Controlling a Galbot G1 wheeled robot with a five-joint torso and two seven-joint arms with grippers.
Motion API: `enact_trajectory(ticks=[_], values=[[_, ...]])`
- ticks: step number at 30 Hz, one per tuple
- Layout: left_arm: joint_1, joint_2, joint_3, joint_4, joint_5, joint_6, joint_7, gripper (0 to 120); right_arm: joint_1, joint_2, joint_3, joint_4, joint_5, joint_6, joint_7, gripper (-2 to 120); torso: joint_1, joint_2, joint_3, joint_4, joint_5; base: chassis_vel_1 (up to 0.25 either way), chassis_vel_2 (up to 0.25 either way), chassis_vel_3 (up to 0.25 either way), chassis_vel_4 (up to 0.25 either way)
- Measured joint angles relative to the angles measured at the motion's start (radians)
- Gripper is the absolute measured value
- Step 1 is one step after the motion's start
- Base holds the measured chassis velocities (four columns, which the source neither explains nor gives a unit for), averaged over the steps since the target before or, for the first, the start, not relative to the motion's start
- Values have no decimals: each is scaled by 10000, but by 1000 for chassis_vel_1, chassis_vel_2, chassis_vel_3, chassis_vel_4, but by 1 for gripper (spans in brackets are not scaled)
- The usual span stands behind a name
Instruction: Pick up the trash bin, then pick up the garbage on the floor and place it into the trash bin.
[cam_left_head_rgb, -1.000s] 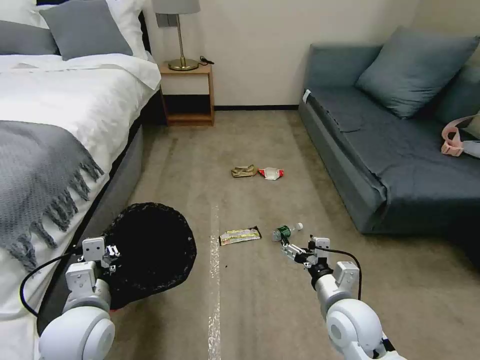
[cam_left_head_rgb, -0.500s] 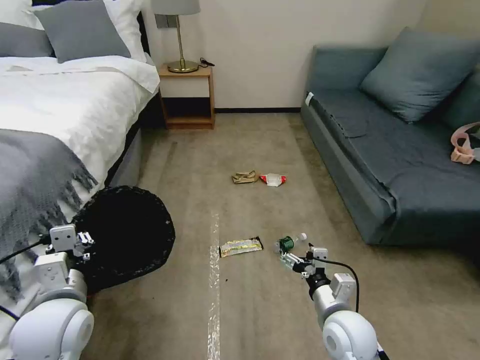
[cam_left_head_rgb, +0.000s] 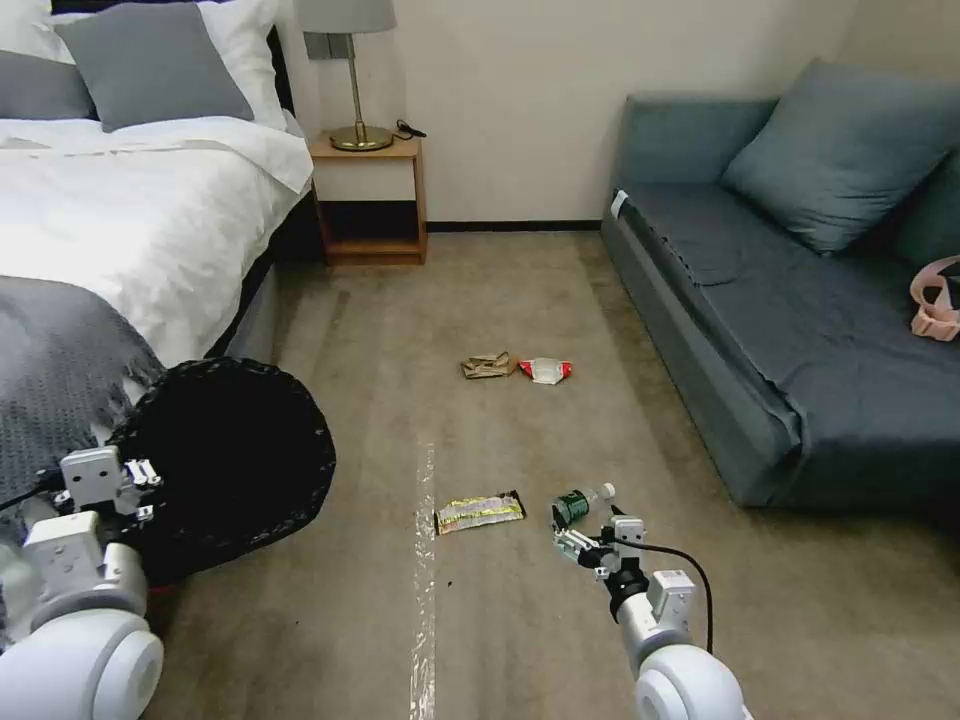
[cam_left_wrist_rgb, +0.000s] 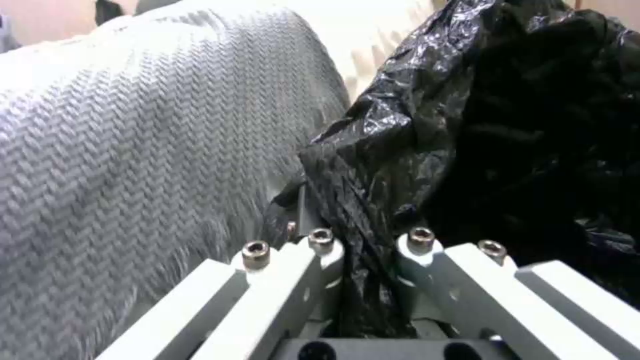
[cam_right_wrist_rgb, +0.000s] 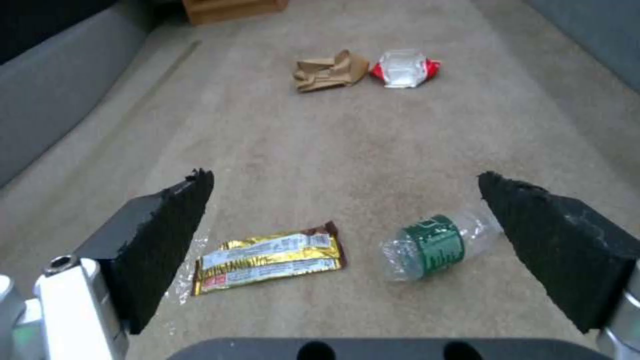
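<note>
The trash bin (cam_left_head_rgb: 235, 455), lined with a black bag (cam_left_wrist_rgb: 507, 125), hangs tilted at the lower left beside the bed. My left gripper (cam_left_head_rgb: 140, 490) (cam_left_wrist_rgb: 365, 240) is shut on its bagged rim. On the carpet lie the garbage pieces: a yellow-and-black wrapper (cam_left_head_rgb: 480, 511) (cam_right_wrist_rgb: 270, 262), a green bottle (cam_left_head_rgb: 578, 503) (cam_right_wrist_rgb: 433, 245), and farther off a brown paper scrap (cam_left_head_rgb: 487, 366) (cam_right_wrist_rgb: 330, 71) and a red-and-white wrapper (cam_left_head_rgb: 546, 371) (cam_right_wrist_rgb: 405, 68). My right gripper (cam_left_head_rgb: 590, 545) (cam_right_wrist_rgb: 345, 177) is open just short of the bottle.
A bed (cam_left_head_rgb: 150, 210) with a grey throw (cam_left_wrist_rgb: 133, 150) runs along the left. A nightstand (cam_left_head_rgb: 368, 200) with a lamp stands at the back wall. A blue sofa (cam_left_head_rgb: 800, 300) lines the right. A pale tape strip (cam_left_head_rgb: 425, 600) crosses the carpet.
The whole picture has shifted, so the camera has moved. My left arm has carried the bin leftward toward the bed. The right gripper has moved lower toward the bottle.
</note>
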Motion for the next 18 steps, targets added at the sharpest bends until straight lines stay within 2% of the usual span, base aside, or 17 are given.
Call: enact_trajectory(ticks=[5,14,18], values=[[52,80,-43,-110,-21,76,-24,3,-89,145,-52,-56,-265,31,0,100,0,0,0,-4,0,-51,71,69,-65],[568,-177,-95,-709,36,91,-63,3,-744,186,-230,-288,-1097,445,-78,100,0,0,0,-3,1,-77,72,66,-79],[325,-138,137,-674,305,271,-192,3,-780,279,-372,-729,-1238,626,-118,100,0,1,-1,-3,2,-75,67,81,-61]])
